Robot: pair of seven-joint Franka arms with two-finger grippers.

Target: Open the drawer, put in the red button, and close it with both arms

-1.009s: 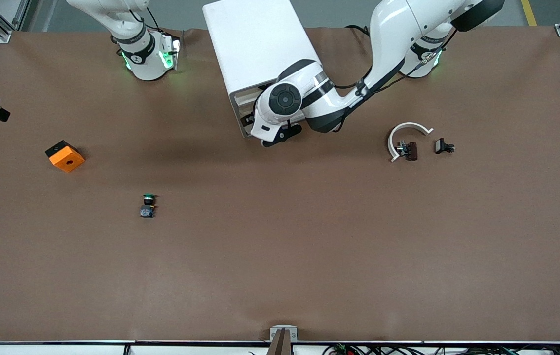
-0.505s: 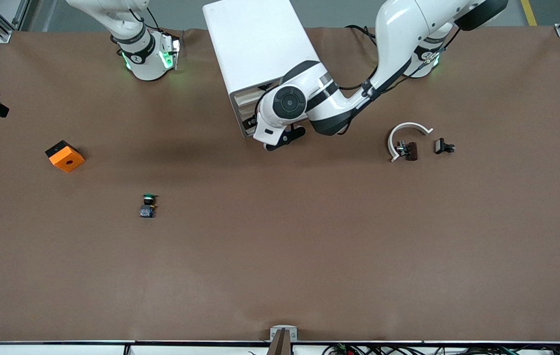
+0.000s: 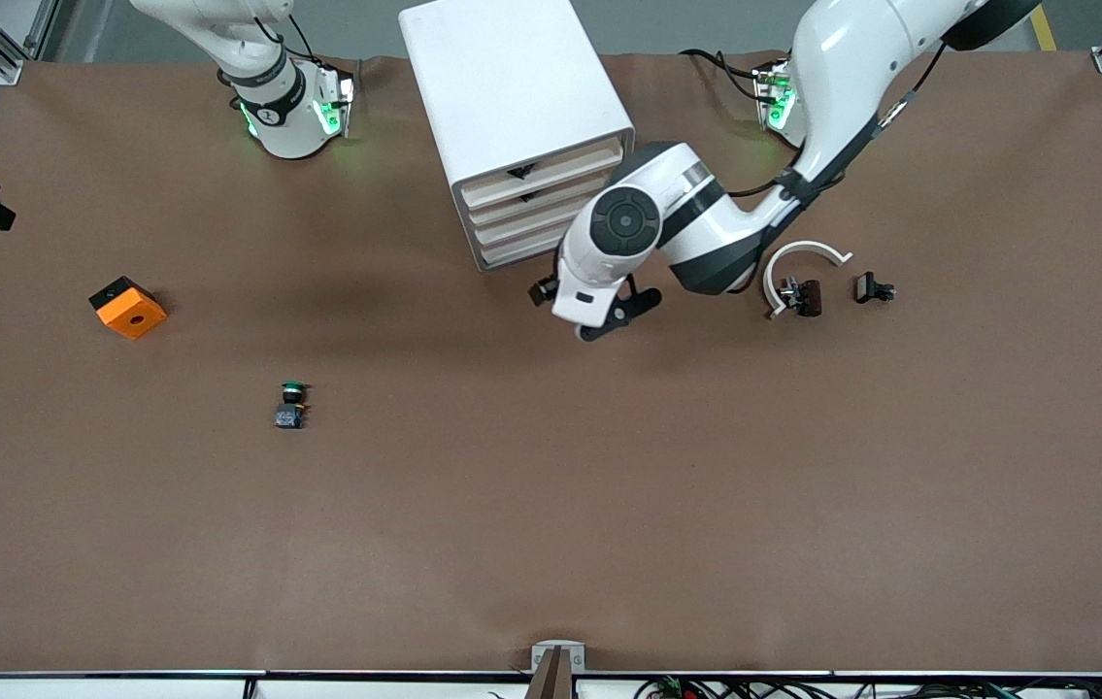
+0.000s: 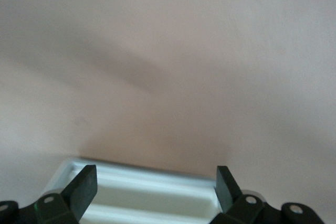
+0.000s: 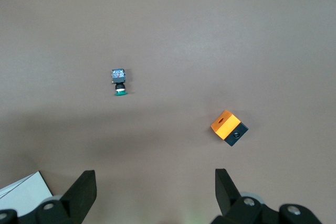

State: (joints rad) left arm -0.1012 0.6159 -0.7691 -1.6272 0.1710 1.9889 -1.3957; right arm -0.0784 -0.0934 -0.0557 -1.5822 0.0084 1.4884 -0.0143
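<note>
Left gripper open, one cabinet

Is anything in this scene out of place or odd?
Nothing is spilled or damaged. One point: the only button on the table has a green cap, and no red one shows. The cabinet sits askew, all drawers shut. The left gripper hangs open in front of it; the right gripper waits, open.

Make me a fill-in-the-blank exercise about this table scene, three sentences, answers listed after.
1. The small push-button on the brown table has a ____ cap.
2. The orange cube lies toward the ____ arm's end of the table.
3. The left gripper shows its two black fingers ____, nothing between them, near the white drawer cabinet.

Missing words: green; right; open
</note>
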